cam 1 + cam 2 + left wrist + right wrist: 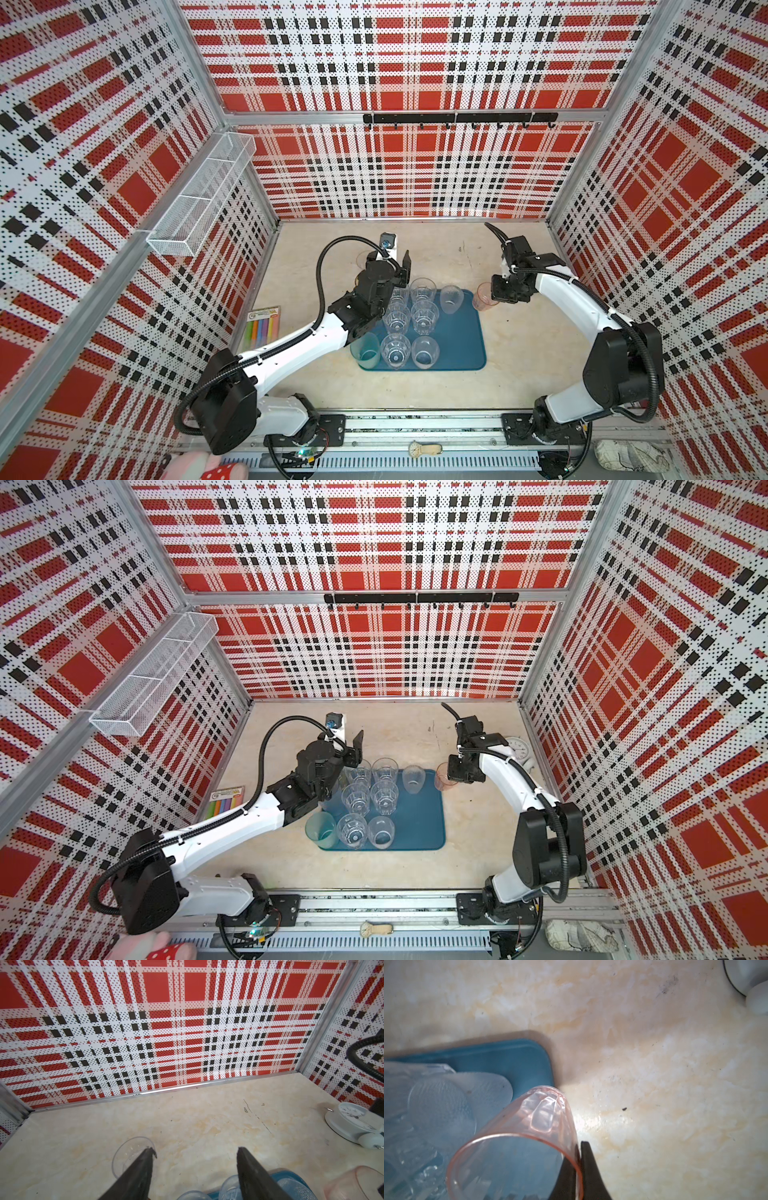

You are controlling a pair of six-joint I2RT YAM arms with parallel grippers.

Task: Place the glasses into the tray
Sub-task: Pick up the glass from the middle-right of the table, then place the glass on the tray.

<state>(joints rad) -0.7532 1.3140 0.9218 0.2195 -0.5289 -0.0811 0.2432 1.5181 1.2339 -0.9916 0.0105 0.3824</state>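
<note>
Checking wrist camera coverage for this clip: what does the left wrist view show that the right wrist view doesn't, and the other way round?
Left wrist only: the open left gripper, a lone clear glass standing on the table, the plaid back wall. Right wrist only: the right gripper shut on the pink glass at its rim. Both: the pink glass, a corner of the tray with clear glasses, the white clock.

Left gripper [196, 1151] jaws apart, wrist raised; right gripper [577, 1159] pinched shut, arm bent inward
</note>
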